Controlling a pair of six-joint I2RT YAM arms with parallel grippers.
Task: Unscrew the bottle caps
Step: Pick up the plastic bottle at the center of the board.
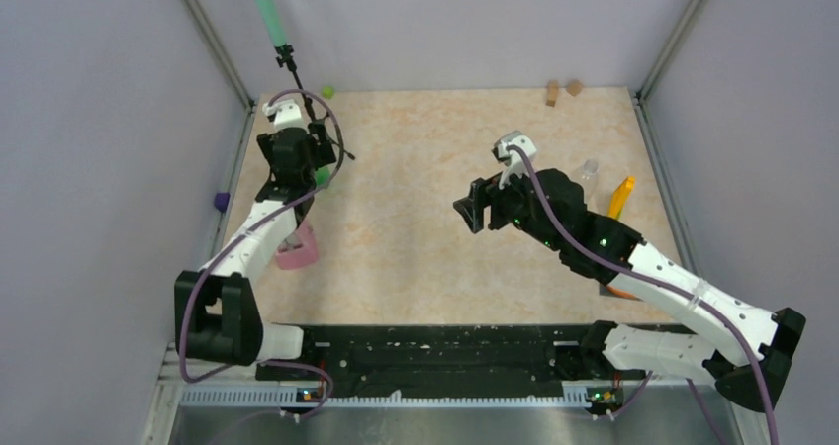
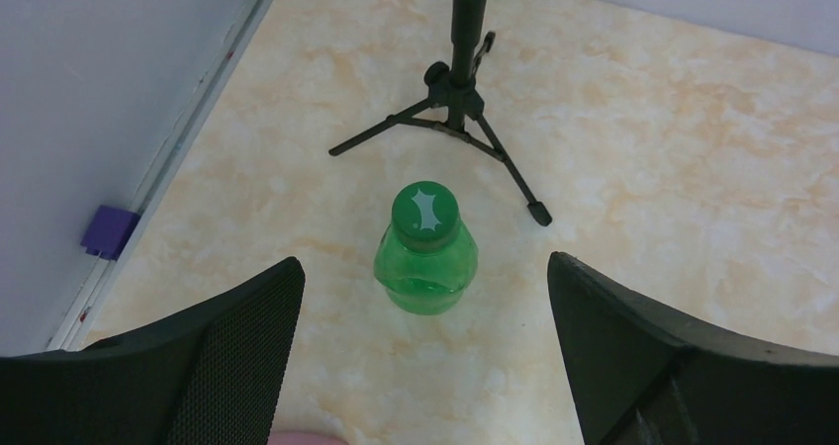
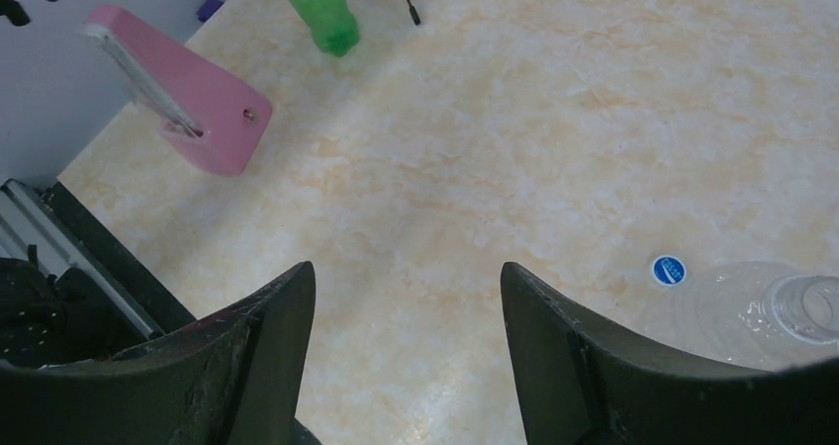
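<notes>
Left gripper (image 2: pixel 425 265) gapes, white-marked green cap (image 2: pixel 425 213) at twelve o'clock; right gripper (image 3: pixel 407 267) gapes, blue cap (image 3: pixel 669 270), print illegible, at three.

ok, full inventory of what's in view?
green bottle: 1, translucent green, left side
green cap: 1, dark green, on green bottle
clear bottle: 1, colourless, right side, uncapped
blue cap: 1, blue, loose by clear bottle
tripod: 1, black, behind green bottle
pink object: 1, pink, near left
purple block: 1, purple, left edge
lime lump: 1, lime, far edge
brown blocks: 2, brown, far right
yellow block: 1, yellow, right edge
left gripper: 1, black, open toward green bottle
right gripper: 1, black, open, empty
</notes>
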